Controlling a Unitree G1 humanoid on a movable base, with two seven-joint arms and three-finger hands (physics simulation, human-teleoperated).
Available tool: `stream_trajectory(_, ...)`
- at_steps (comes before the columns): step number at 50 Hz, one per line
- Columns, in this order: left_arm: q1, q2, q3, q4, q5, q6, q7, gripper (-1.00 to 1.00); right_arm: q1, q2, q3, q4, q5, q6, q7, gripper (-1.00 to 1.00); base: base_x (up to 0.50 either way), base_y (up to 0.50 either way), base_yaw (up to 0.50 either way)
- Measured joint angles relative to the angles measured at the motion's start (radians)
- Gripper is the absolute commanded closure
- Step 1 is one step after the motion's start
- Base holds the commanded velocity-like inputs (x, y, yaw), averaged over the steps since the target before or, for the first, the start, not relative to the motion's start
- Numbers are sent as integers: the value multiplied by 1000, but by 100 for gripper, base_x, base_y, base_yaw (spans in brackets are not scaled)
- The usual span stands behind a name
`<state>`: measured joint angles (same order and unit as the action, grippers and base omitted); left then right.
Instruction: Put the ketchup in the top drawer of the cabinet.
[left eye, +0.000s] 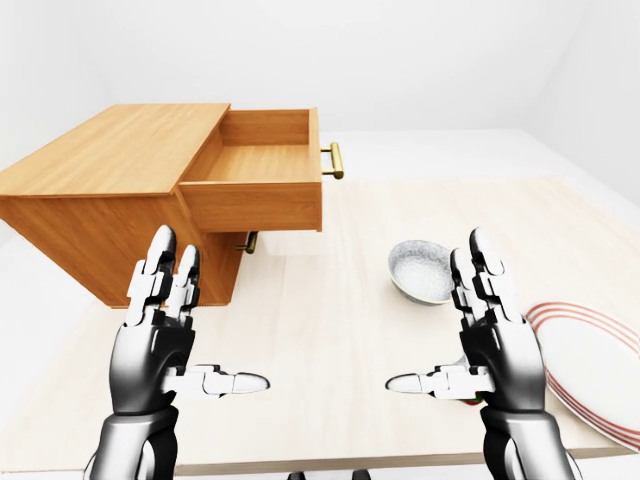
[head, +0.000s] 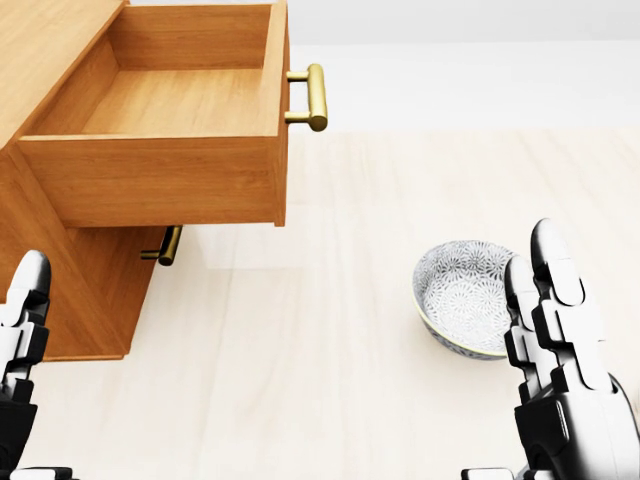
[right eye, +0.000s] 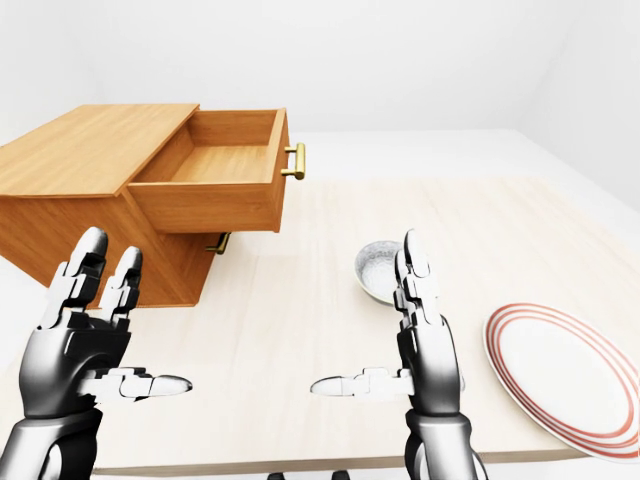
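1. The left hand (left eye: 165, 335) is raised over the table (left eye: 330, 330) with its fingers spread and thumb pointing inward, holding nothing.
2. The right hand (left eye: 490, 345) mirrors it, fingers spread, thumb pointing left, also empty.
3. The ketchup cannot be made out; only a small red and green bit shows just under the right hand's palm in the left-eye view, too hidden to identify.
4. The cabinet (left eye: 110, 175) stands at the left, its top drawer (head: 180, 110) pulled open and bare inside, with a brass handle (head: 312, 97).
5. A patterned bowl (head: 462, 298) sits beside the right hand's fingers; a red-ringed plate (right eye: 560, 375) lies at the right.
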<state>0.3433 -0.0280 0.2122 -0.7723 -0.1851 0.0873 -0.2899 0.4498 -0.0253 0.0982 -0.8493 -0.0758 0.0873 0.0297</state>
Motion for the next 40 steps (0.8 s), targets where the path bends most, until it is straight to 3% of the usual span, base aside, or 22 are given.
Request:
stream_trajectory(25,0,-1,4,-5,-4,0,-3,-100,-1,3,-5,4,-1,0,1,-100,5,50,0)
stream_trajectory(35,0,1,6,-7,-3,0,-3,-100,-9,11,-19,6,28,0,4,-100,0,0,0)
stream_trajectory(40,2,-1,3,-9,-3,0,-4,-100,0,9,-19,-2,37,0,13,-100,42,0,0)
